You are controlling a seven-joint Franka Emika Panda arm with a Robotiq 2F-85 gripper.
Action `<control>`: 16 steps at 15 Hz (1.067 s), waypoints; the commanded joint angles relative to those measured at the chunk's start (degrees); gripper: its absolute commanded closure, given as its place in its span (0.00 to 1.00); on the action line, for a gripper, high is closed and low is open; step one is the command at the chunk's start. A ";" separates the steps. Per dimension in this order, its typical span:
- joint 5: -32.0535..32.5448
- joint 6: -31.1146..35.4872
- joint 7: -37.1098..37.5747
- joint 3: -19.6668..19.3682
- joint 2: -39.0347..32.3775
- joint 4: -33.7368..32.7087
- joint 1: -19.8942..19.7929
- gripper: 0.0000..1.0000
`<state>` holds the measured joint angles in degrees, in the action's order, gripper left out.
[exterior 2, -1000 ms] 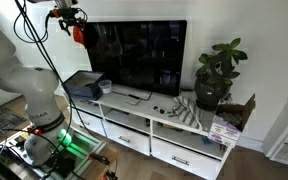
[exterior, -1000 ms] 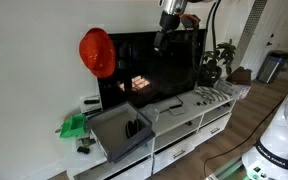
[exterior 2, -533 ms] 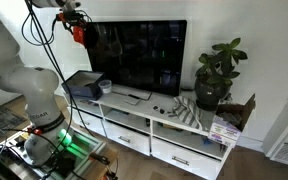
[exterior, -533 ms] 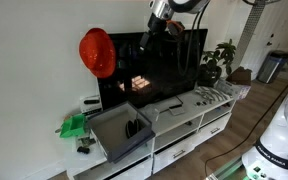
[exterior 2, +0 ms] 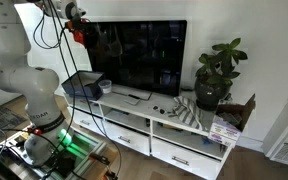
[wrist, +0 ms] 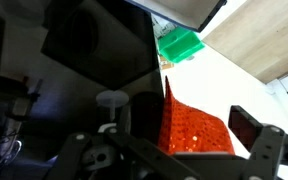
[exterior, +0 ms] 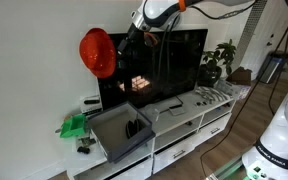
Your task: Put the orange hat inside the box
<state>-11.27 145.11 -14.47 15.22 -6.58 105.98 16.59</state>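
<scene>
Above the bench's (exterior: 187,127) end corner, high on the wall (exterior: 34,60) by the screen (exterior: 169,65): the orange hat (exterior: 97,52), well above the box (exterior: 112,148) on that end edge. Just beside the hat, the gripper (exterior: 127,40), jaws apart.

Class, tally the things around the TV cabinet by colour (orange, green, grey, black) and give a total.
Orange: 1, orange hat
Green: 2, small green object, potted plant
Grey: 1, box
Black: 3, television, dark object in the box, small black item by the green object
Total: 7

Dark television (exterior 2: 139,55), potted plant (exterior 2: 212,75), perhaps striped cloth (exterior: 72,125)
</scene>
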 commanded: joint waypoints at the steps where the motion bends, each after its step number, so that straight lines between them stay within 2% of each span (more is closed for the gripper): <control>1: -2.19 2.61 -1.21 1.81 -5.11 -5.76 -0.64 0.00; 2: -2.10 3.23 -1.05 2.11 -5.95 -6.55 -0.76 0.00; 4: -1.79 4.53 -0.95 2.62 -7.48 -7.97 -0.97 0.28; 14: -0.42 5.59 -0.36 3.59 -10.82 -11.81 -1.34 0.98; 16: -0.62 5.64 -0.67 3.86 -10.48 -11.73 -1.40 1.00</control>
<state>-11.52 150.57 -14.47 17.87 -16.64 95.53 15.97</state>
